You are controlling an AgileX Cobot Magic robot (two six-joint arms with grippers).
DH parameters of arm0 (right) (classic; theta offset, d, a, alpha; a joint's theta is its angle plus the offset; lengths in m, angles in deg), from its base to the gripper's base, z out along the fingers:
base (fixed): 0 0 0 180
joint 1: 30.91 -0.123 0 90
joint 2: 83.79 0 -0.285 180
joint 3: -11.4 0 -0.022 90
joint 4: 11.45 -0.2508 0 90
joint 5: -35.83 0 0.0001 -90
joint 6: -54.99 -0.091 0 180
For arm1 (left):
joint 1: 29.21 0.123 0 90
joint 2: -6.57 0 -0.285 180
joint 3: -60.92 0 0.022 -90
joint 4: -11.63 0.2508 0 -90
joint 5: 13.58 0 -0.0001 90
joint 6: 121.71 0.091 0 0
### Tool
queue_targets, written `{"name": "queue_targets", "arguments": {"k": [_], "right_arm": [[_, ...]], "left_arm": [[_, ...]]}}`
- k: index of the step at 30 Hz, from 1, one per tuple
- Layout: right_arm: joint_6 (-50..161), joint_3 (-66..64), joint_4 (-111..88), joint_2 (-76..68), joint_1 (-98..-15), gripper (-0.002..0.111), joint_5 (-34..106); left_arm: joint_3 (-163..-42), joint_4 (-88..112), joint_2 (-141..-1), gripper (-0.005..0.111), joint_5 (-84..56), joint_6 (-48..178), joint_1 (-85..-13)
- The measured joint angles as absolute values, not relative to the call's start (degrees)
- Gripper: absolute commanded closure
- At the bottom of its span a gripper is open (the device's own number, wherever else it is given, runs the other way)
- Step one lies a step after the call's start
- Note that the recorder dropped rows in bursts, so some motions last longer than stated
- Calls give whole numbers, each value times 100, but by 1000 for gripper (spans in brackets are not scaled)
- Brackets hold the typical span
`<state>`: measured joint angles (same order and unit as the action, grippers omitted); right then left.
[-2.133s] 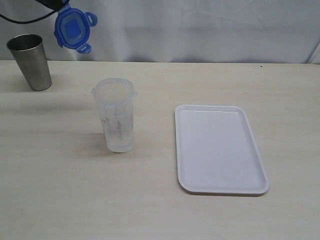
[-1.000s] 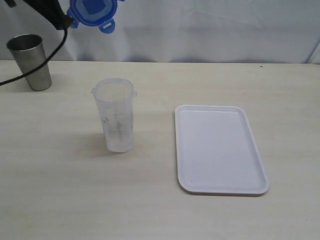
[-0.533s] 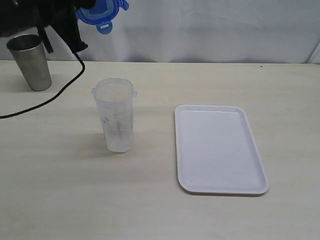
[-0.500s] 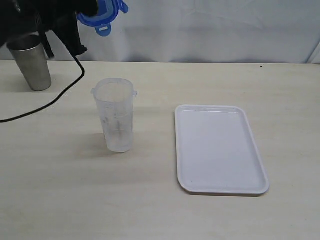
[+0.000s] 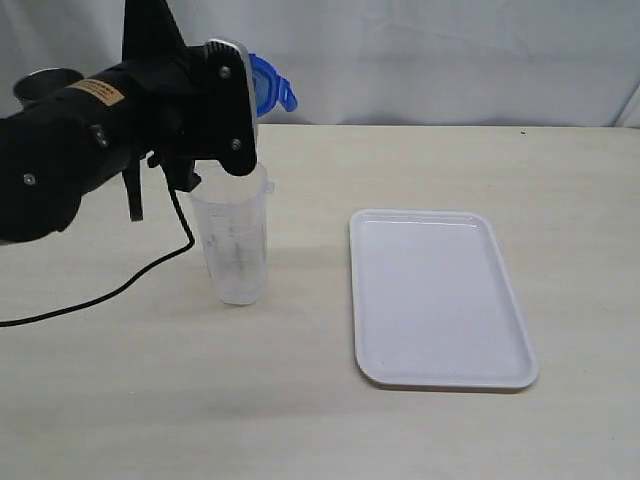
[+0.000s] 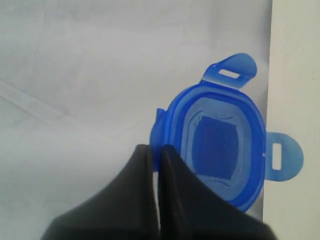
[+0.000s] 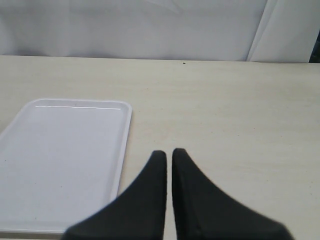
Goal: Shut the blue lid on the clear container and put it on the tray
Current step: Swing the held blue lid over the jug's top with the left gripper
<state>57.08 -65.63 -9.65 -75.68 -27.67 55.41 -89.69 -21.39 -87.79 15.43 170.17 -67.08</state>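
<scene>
Pinching the blue lid point(image 6: 225, 155) by its rim with the left gripper point(image 6: 155, 150), jaws pressed almost together on the thin plastic. Holding it up in the air, clear of the table point(image 5: 330, 430), with two snap flaps sticking out from its sides in the wrist view and the white backdrop point(image 6: 75, 60) behind. Hiding most of it in the exterior view behind the black left arm point(image 5: 90, 150), so only a blue edge and one flap peek out past the gripper mount. Hanging higher than the mouth of the clear container point(image 5: 236, 255), possibly a little behind it rather than straight above; hard to judge from this angle. Leaving the container open and upright on the table, its rim partly covered by the arm, printed marks faint on its side. Trailing a black cable point(image 5: 130, 285) from the arm through the air, curving past the container on its left. Showing the tray point(image 5: 440, 300) flat on the table to the right of the container, well apart from it. Hovering over the table with the right gripper point(image 7: 166, 156), jaws together, well away from the tray and not touching it. Catching only the rim of a grey metal cup point(image 5: 42, 80) behind the left arm, at the far left
</scene>
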Motion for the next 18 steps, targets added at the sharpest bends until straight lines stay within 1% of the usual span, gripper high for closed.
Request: {"name": "queue_targets", "arguments": {"k": [3, 9, 15, 18], "right_arm": [[5708, -6563, -965, -7568, -2767, 104, 5541], [5708, -6563, -965, -7568, -2767, 104, 5541], [5708, -6563, -965, -7568, -2767, 104, 5541], [5708, -6563, -965, -7568, -2767, 104, 5541]], "left_arm": [[-8934, -2630, -8779, 107, 1816, 17586, -6980], [-8934, -3434, -8779, 107, 2387, 17918, -7017], [-8934, -3537, -8779, 107, 2270, 17632, -6749], [-8934, -3315, -8779, 107, 1838, 17088, -6546]]}}
